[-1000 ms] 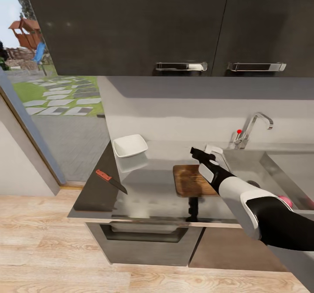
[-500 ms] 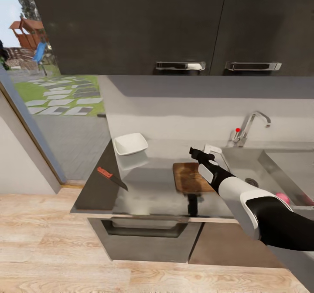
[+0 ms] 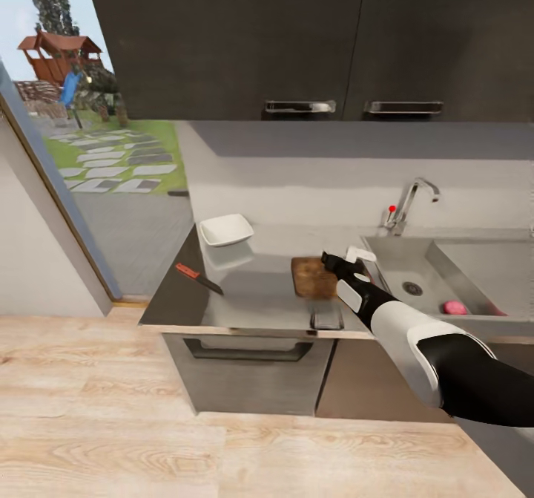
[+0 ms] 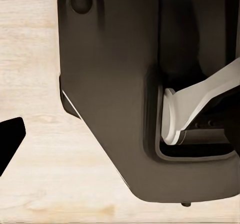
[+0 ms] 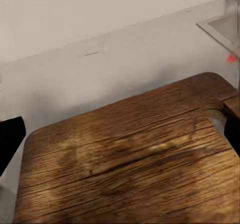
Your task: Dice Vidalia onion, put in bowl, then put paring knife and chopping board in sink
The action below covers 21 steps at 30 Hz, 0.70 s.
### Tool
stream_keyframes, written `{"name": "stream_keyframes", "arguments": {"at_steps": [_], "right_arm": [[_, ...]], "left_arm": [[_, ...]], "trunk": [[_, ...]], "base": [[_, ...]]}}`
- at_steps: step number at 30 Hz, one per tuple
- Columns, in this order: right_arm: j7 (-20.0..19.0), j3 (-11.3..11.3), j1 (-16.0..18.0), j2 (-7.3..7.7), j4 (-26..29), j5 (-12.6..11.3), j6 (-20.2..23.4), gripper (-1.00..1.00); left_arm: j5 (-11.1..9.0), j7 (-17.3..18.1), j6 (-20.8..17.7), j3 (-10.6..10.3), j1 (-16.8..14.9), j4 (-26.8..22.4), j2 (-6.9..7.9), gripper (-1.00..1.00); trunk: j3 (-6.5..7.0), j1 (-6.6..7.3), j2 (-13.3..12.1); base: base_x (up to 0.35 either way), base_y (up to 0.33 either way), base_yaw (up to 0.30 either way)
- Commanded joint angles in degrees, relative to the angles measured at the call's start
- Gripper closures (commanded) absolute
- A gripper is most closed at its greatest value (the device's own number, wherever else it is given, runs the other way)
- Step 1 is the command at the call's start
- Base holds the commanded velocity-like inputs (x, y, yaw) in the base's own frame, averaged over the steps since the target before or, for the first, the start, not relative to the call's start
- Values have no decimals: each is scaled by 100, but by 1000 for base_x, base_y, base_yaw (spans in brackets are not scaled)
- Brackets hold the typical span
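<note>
Head view, left to right. At left centre the knife [image 3: 197, 278] lies on the countertop [image 3: 252, 301] near its left end, with the white bowl [image 3: 225, 229] just behind it and apart from it. At centre the board [image 3: 312, 276] rests flat on the countertop, its right edge partly hidden by the right gripper [image 3: 339, 262], which hangs over that edge; in the right wrist view the board [image 5: 130, 159] is seen from close above. This gripper is spread open, and nothing is seen pinched in it. At right the tap [image 3: 407, 201] stands behind the sink [image 3: 423, 272], and the pink onion [image 3: 454, 307] lies on the basin floor at lower right — not yet taken out.

Compared with the earlier head views, the whole scene has shifted and shrunk, more floor being shown: the camera has moved back, not the objects. The onion is now plainly exposed — a reach into the sink is judged the next step. The left gripper's state cannot be told.
</note>
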<state>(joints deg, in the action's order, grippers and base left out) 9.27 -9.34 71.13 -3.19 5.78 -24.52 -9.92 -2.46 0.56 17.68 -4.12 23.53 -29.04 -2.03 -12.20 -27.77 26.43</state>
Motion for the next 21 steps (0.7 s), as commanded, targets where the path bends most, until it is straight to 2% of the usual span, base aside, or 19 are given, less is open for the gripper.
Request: {"name": "stream_keyframes", "arguments": {"at_steps": [1, 8, 17, 18, 21], "right_arm": [[22, -50, 6, -1, -6, -53, -19, -100], [18, -50, 6, -6, -7, -52, -75, -100], [-20, -50, -127, -191, -8, -8, -952, -100], [-257, -50, -288, -256, -13, 186, -1254, -100], [-546, -50, -425, -280, -15, 426, -1607, -100]], "left_arm": [[-27, 6, 7, -10, 2, -7, 1, -100], [-27, 6, 7, -10, 2, -5, 1, -100], [-32, 6, -1, -10, 2, 43, 1, -100], [-30, 6, 0, -10, 2, 64, 1, -100], [-30, 6, 4, -7, 2, 65, 1, -100]], "trunk": [[-10, 1, 10], [-10, 1, 10], [-10, 1, 10], [-10, 1, 10], [-10, 1, 10]], "base": [[-332, 0, 0], [-332, 0, 0], [-87, 0, 0], [-4, 0, 0], [-2, 0, 0]]}}
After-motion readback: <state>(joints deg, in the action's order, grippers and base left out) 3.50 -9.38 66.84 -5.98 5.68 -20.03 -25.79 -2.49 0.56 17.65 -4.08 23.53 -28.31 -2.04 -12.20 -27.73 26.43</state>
